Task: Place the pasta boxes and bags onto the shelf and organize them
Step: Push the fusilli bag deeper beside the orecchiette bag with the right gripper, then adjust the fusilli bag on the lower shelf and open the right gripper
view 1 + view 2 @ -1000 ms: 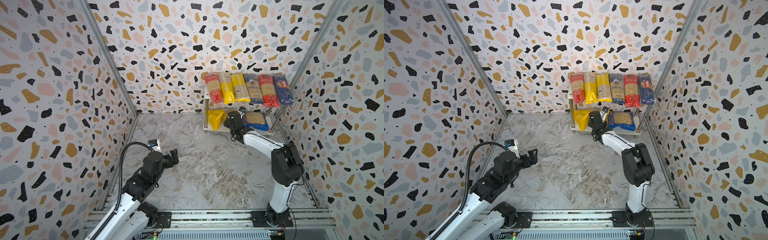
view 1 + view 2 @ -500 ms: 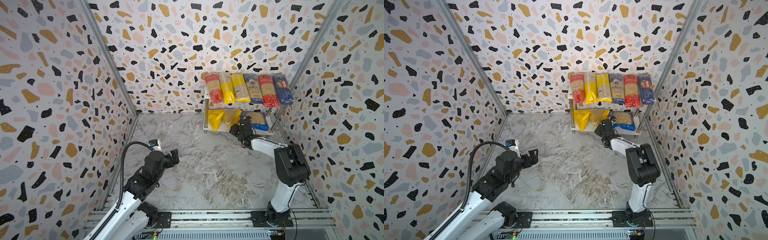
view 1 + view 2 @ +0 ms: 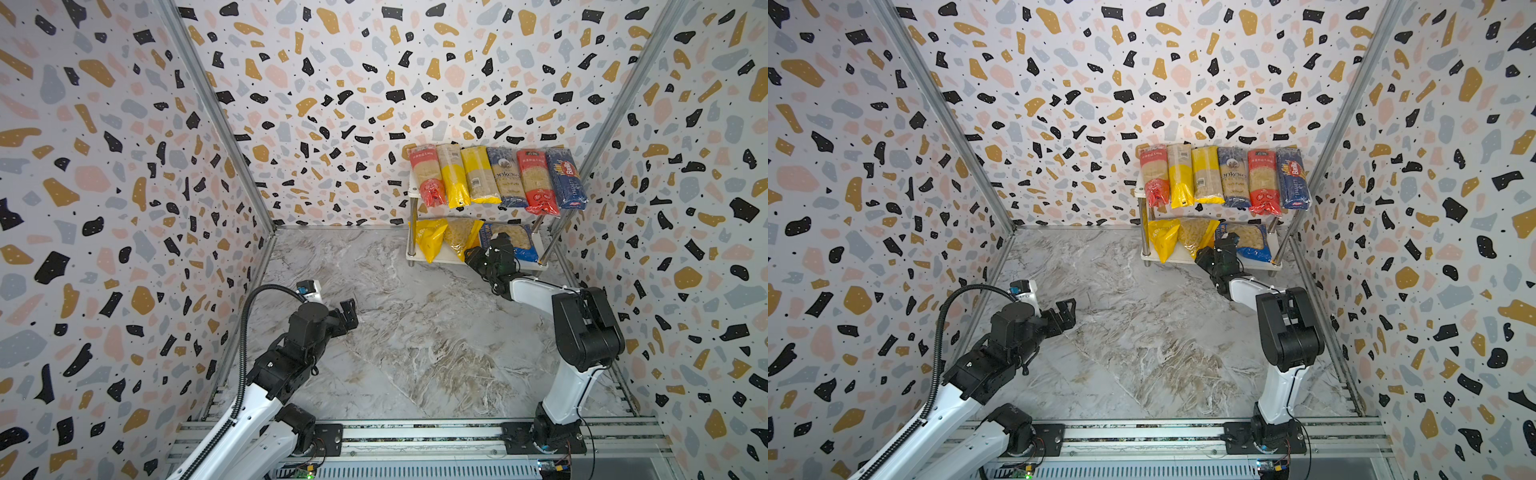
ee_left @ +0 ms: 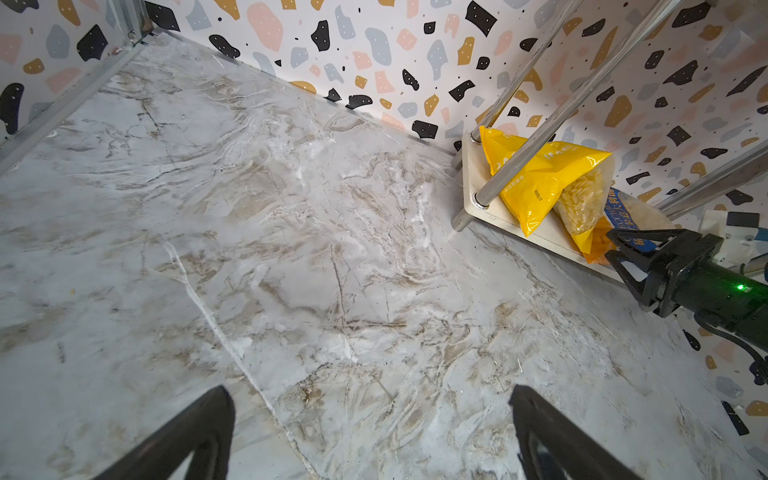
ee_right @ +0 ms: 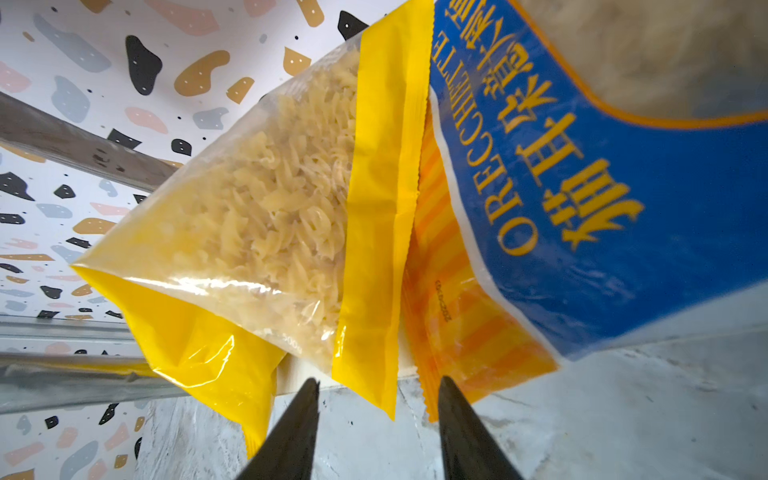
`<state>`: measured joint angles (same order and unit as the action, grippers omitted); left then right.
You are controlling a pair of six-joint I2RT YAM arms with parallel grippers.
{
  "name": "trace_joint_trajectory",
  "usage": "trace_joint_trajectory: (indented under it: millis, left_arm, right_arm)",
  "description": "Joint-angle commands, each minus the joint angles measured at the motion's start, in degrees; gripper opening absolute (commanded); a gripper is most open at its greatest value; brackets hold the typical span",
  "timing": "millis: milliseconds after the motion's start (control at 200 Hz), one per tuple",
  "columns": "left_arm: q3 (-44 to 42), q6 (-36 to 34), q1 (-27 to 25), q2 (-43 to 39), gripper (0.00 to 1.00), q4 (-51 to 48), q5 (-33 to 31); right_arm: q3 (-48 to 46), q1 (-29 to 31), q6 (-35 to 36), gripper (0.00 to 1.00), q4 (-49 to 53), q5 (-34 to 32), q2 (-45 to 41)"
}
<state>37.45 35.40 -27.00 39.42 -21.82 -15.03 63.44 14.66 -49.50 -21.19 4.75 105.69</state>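
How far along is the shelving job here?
Done: six long spaghetti packs lie side by side on the shelf's top tier; the yellow fusilli bag and blue orecchiette bag sit overlapping on the lower tier. In hand: nothing gripped; the right gripper is at that tier's front, fingers apart near the yellow bag's hanging corner. The left gripper is open above the floor. Left: perhaps tidying the two bags.

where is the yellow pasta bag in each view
Both top views: yellow bag at the left end of the shelf's lower board.
Left wrist: behind a chrome post, on that board.
Right wrist: close up, just beyond the right gripper.
Shared landmark: the blue-orange bag beside it.
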Motion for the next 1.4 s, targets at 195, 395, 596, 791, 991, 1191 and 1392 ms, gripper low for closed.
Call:
trace_joint_trajectory:
  millis: [195,395,596,791,991,1191,1392]
  left_arm:
    - [-1.24,0.20,0.44,-2.14,1.00,-0.63,-0.34]
    - [-1.40,0.12,0.46,-2.96,1.00,-1.08,-0.87]
    - [-1.14,0.16,0.45,-2.47,0.99,-1.03,-1.06]
    - [-1.07,0.26,0.46,-1.69,1.00,-0.59,-0.85]
    - [-0.98,0.55,0.46,-1.39,1.00,-0.31,-0.75]
    - [-0.70,0.63,0.46,-1.16,0.99,-0.07,-0.83]
    - [-0.63,0.59,0.45,-0.85,0.99,0.17,-0.57]
  right_arm:
    - [3.06,0.20,-0.93,0.44,0.89,1.65,2.38]
    - [5.25,0.18,-0.80,0.40,1.11,3.11,4.80]
    - [6.28,0.04,-0.36,0.25,1.27,3.42,5.66]
    - [6.26,-0.86,-0.25,0.00,1.33,4.67,6.02]
    - [4.39,-1.62,-0.16,0.00,0.70,4.24,4.24]
    - [4.49,-2.85,1.25,0.00,1.84,3.55,1.48]
    - [8.22,-5.09,3.61,0.00,6.25,3.08,-0.33]
